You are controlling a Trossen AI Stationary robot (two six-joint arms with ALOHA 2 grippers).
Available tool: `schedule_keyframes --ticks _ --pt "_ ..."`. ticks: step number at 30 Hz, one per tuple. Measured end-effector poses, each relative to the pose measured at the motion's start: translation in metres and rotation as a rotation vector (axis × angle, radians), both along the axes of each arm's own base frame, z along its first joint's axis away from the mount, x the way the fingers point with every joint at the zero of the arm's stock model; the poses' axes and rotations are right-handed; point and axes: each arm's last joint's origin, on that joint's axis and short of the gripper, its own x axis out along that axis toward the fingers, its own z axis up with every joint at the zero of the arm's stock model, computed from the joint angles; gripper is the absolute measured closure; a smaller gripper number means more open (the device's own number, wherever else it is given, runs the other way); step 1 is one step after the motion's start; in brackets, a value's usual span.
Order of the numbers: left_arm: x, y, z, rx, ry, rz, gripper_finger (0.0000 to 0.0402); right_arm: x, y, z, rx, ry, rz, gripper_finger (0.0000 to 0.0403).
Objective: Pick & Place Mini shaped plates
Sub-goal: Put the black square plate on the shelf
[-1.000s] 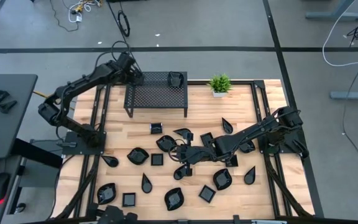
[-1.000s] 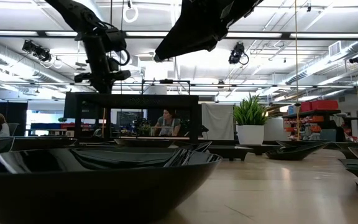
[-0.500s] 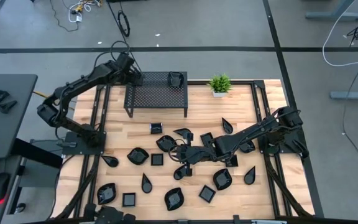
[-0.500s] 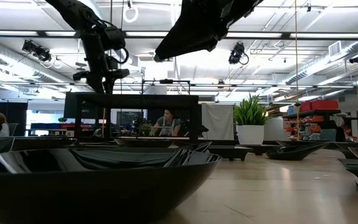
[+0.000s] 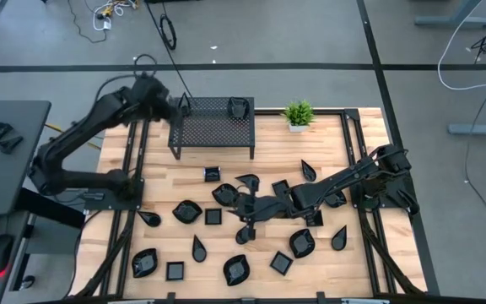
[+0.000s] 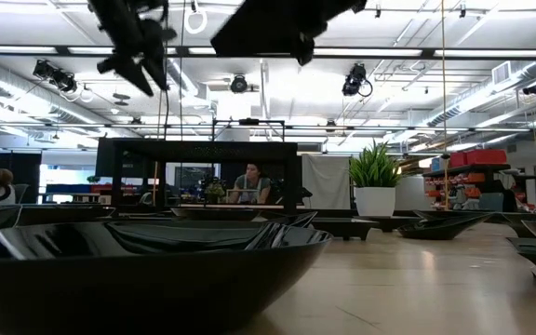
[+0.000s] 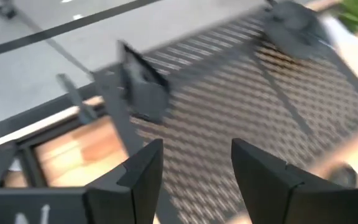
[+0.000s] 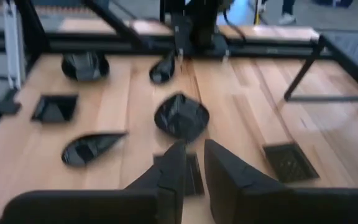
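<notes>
So the table (image 5: pixel 361 262) is pale wood planks with a visible grain, framed by dark metal rails. Scattered all over it are the mini shaped plates (image 5: pixel 236 270), all glossy black: some teardrop or leaf shaped with a pointed tip, some small squares with a sunken middle, some rounded with wavy rims. From the low view the nearest one (image 6: pixel 147 270) is a big shiny curve catching the ceiling lights.

At the far side stands a black mesh rack (image 5: pixel 212 128), perforated metal top on thin legs. Two plates sit on it: a teardrop one (image 5: pixel 184 105) at its left corner and a rounded one (image 5: pixel 240 107) at its right corner. In the left wrist view the mesh holes show up nicely, with the teardrop plate (image 7: pixel 143 92) lying on the mesh.

The left tool (image 5: pixel 169 105) hangs just off the rack's left end, fingers (image 7: pixel 135 180) about half open and nothing between them. The teardrop plate lies just ahead of them, on the mesh, clear of them.

The right tool (image 5: pixel 245 209) is over the middle of the table, well above the plates. Its fingers (image 8: pixel 229 168) stand close together with only a narrow gap, and I don't see anything pinched there. A wavy rounded plate (image 8: pixel 180 116) lies just past the tips, a square one (image 8: pixel 55 107) and a leaf one (image 8: pixel 92 148) off to the side.

A small green leafy plant (image 5: pixel 298 113) in a white pot sits next to the rack. No readable writing anywhere.
</notes>
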Motion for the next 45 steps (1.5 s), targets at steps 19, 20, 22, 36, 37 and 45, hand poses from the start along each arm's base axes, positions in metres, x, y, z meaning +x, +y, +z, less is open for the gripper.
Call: schedule_keyframes --ticks 19,20,22,36,37,45 --pt "0.024 -0.177 -0.127 0.048 -0.287 -0.343 0.0204 0.019 -0.036 0.005 0.145 0.033 0.045 0.0341" --pt "0.021 -0.182 -0.132 0.034 -0.304 -0.327 0.0204 0.022 -0.039 0.003 0.141 0.073 0.042 0.0341" --pt "0.015 -0.190 -0.136 0.011 -0.330 -0.302 0.0204 0.035 -0.044 0.000 0.134 0.121 0.046 0.0341" --pt "-0.006 -0.218 -0.127 -0.010 -0.362 -0.394 0.0205 0.120 -0.094 -0.043 0.077 0.452 0.001 0.0282" --pt "-0.007 -0.219 -0.128 -0.011 -0.359 -0.397 0.0205 0.124 -0.096 -0.045 0.074 0.454 -0.002 0.0273" --pt "-0.017 -0.230 -0.130 -0.048 -0.361 -0.427 0.0205 0.134 -0.114 -0.060 0.010 0.426 -0.059 0.0241"
